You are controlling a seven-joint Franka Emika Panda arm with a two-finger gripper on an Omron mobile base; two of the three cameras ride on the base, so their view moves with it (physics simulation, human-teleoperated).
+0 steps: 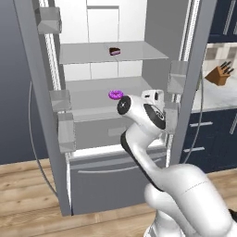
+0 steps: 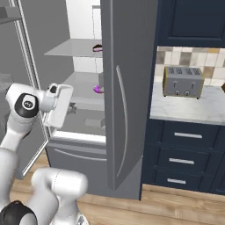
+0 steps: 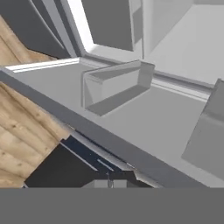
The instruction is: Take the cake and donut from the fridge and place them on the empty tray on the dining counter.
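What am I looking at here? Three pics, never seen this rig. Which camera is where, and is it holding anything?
It is a rendered kitchen with a white robot arm on a base that can drive. Two pictures come from cameras on the base, behind the arm to its left and to its right. The third comes from a camera on the hand, looking along the pincer.

The arm faces an open grey fridge. Inside, a small dark cake sits on the upper shelf and a purple donut on the shelf below. On the counter beside the fridge stand a toaster and a knife block.

The pincer is shut, its tips together in the hand view with nothing seen between them. Cake and donut both lie on their shelves.
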